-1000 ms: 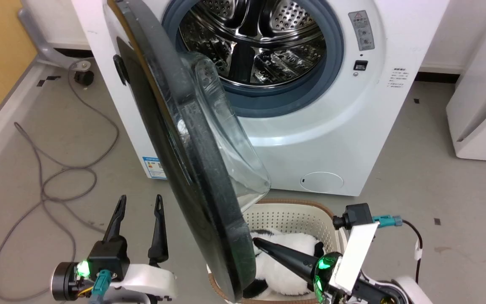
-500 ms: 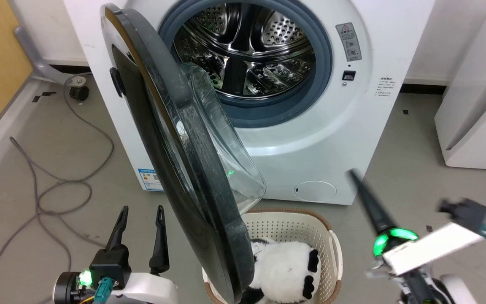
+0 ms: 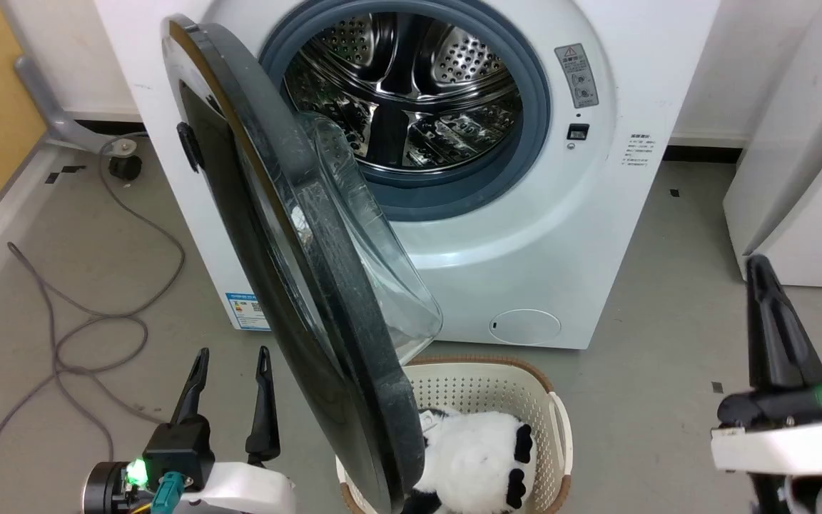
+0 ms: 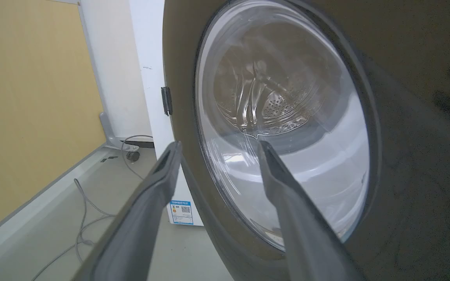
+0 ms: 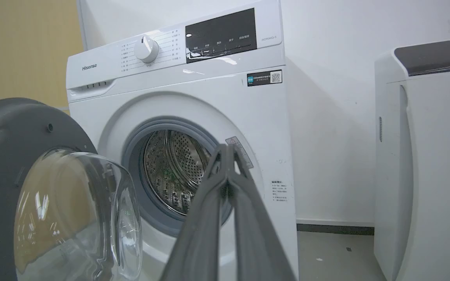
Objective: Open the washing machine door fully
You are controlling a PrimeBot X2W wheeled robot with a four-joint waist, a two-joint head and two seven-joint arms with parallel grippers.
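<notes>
1. Grey floor (image 3: 668,285) bears the washing machine (image 3: 582,235) at 12 o'clock.
2. Its door (image 3: 354,357) hangs ajar toward 9 o'clock.
3. Our left gripper (image 3: 232,351), 7 o'clock, fingers spread; right gripper (image 3: 757,264), 4 o'clock, fingers pressed together.

Floor (image 3: 668,300): grey, smooth. On it I logged:
- washing machine (image 3: 596,214), white, stood centre rear
- laundry basket (image 3: 489,385), cream, brown rim, stood just before machine, nearest me
- white appliance (image 3: 796,214), stood at my right, apart from machine
- grey cable (image 3: 145,335), lay in loose loops at my left, ran back toward black castor (image 3: 125,168)
- castor stood near machine's left side
- small black tape marks (image 3: 61,173), stuck left of castor; another at right
</notes>
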